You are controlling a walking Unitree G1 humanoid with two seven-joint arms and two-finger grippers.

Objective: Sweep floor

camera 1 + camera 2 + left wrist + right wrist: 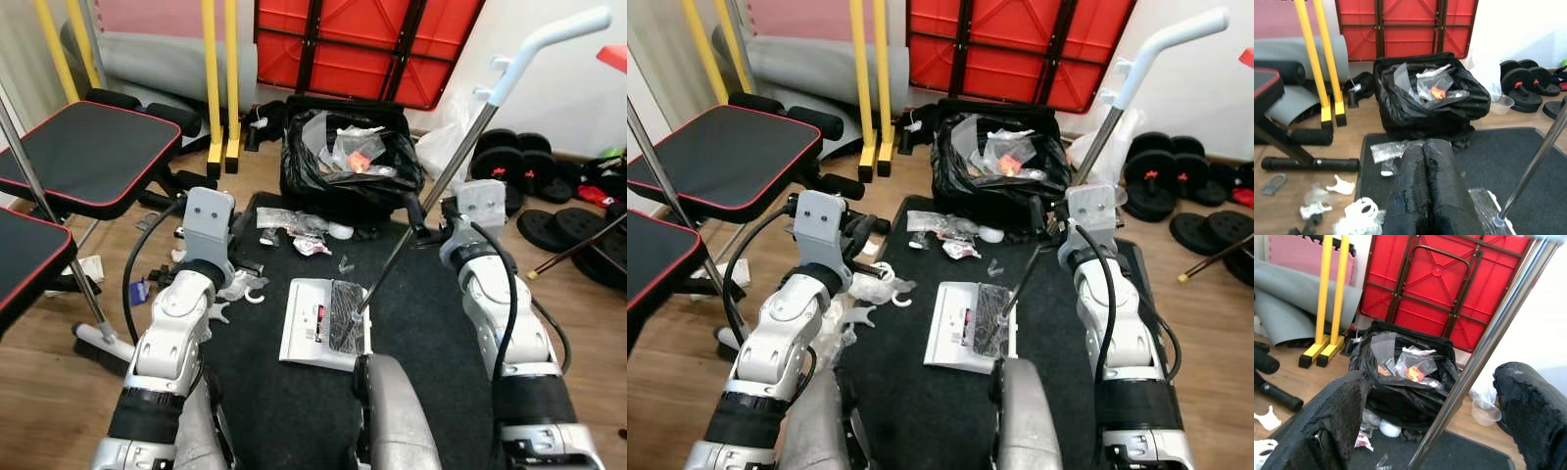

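Your right gripper (pixel 1425 421) has its fingers spread wide with the metal dustpan pole (pixel 1484 352) running between them, touching neither pad as far as the wrist view lets you judge; the head views show one of those fingers beside the wrist housing. Your left gripper (pixel 1425 191) has its fingers pressed together, holding nothing, above the edge of the dark mat (pixel 431 323). You can see the white dustpan (pixel 313 328) lying on the mat at the pole's foot, partly covered by a dark wrapper. Scraps of litter (pixel 294 230) lie before the black rubbish bag (pixel 348 162). A brush head (pixel 98 345) sits at the far left, its handle cut off. No writing is readable.
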